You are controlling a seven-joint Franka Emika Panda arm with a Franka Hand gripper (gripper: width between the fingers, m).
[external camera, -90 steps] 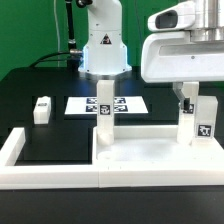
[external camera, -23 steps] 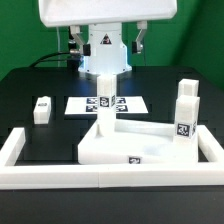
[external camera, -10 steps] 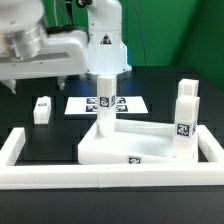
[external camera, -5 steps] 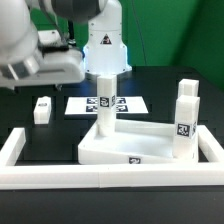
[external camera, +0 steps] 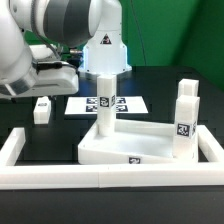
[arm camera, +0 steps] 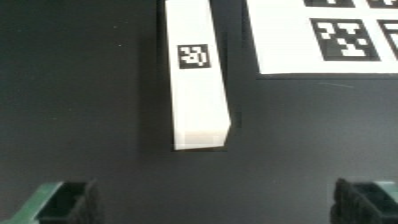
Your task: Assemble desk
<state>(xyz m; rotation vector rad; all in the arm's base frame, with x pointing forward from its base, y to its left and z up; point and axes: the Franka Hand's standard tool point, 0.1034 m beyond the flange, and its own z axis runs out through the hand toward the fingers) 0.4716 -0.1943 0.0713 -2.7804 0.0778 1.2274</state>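
Gripper (arm camera: 210, 200) cropped; leg (arm camera: 201, 75) end cut off

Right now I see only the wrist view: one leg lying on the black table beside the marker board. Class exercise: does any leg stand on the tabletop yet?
Observer: Yes, three stand upright on the tabletop: a far leg at its far corner on the exterior view's left, and two legs at its end on the exterior view's right.
Operator: Where does the tabletop sit?
Observer: Inside the border wall, pushed into its corner on the exterior view's right.
Operator: Is my lying leg the only loose one?
Observer: The lying leg is the only loose one in sight; the other three stand on the tabletop.
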